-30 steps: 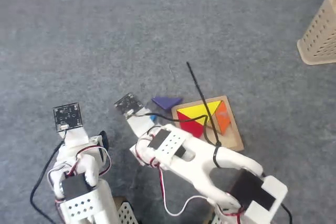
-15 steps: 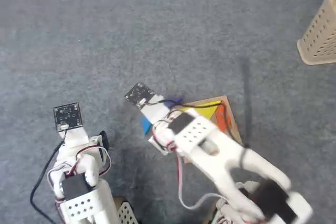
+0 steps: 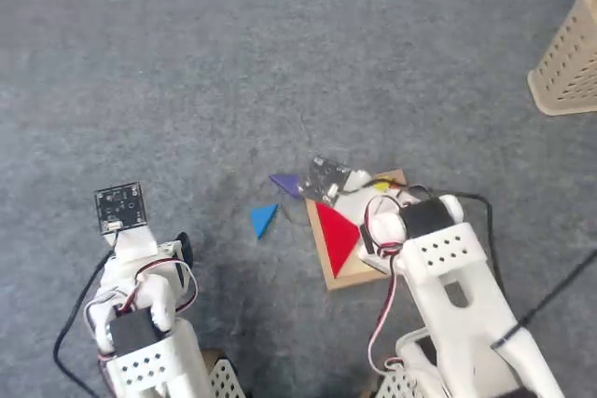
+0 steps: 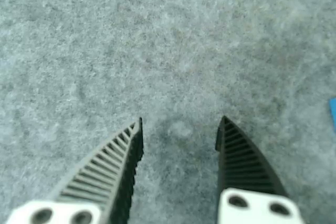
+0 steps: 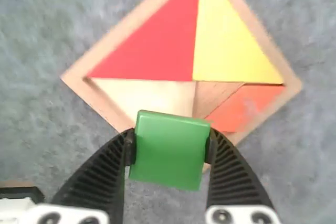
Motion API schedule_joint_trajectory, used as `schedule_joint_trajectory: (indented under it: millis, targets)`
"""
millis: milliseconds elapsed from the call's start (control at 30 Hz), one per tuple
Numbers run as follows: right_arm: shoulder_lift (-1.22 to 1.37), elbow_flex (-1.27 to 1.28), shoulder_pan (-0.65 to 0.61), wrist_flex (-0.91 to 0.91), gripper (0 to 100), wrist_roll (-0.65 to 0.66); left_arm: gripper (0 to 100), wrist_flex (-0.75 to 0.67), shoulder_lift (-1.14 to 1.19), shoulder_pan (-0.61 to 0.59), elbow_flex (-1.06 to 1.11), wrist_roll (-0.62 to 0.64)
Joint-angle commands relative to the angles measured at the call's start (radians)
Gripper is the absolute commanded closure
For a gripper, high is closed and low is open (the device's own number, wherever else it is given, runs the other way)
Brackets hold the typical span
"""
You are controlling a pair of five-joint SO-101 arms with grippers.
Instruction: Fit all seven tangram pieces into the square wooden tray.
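Because the green square (image 5: 168, 156) must go onto the bare wood of the tray (image 5: 73, 78), the right gripper (image 5: 169, 139) holds it just above the tray's near corner, with its 2 fingers closed firmly on 2 opposite sides. Inside the tray, the red triangle (image 5: 157, 45) and the yellow triangle (image 5: 226, 45) lie edge to edge and fill half of it, and the orange piece (image 5: 247, 108) sits against the rim. The free wood is bounded by a short edge of the red triangle, the orange piece and the rim, so I judge the square must be aligned to these edges before lowering. The left gripper (image 4: 178, 129) hangs wide open over the grey carpet (image 3: 187, 90), holding nothing, well apart from the tray. The blue triangle (image 3: 264, 219) and the purple piece (image 3: 284, 183) lie on the carpet near the tray, with open room around the blue one.
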Motion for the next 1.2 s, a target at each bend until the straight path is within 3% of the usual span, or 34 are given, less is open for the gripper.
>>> schedule_joint_trajectory:
  millis: [0, 267, 433, 633, 900, 1167]
  targets:
    - [0.076, 0.068, 0.021, -0.165, 94.3, 0.026, 78, 0.003, -0.020, -0.005, -0.013, -0.006]
    - [0.236, 0.068, 0.016, -0.251, 94.1, 0.029, 78, 0.003, -0.020, -0.005, -0.013, -0.006]
    - [0.297, 0.068, 0.015, -0.305, 86.4, 0.018, 78, 0.003, -0.020, -0.005, -0.013, -0.006]
    - [0.300, 0.068, 0.013, -0.351, 83.9, -0.068, 78, 0.003, -0.020, -0.005, -0.013, -0.006]
    - [0.298, 0.066, 0.013, -0.351, 83.5, -0.074, 78, 0.003, -0.020, -0.005, -0.013, -0.006]
    - [0.206, 0.083, 0.018, -0.340, 72.3, -0.074, 78, 0.003, -0.020, -0.005, -0.013, -0.006]
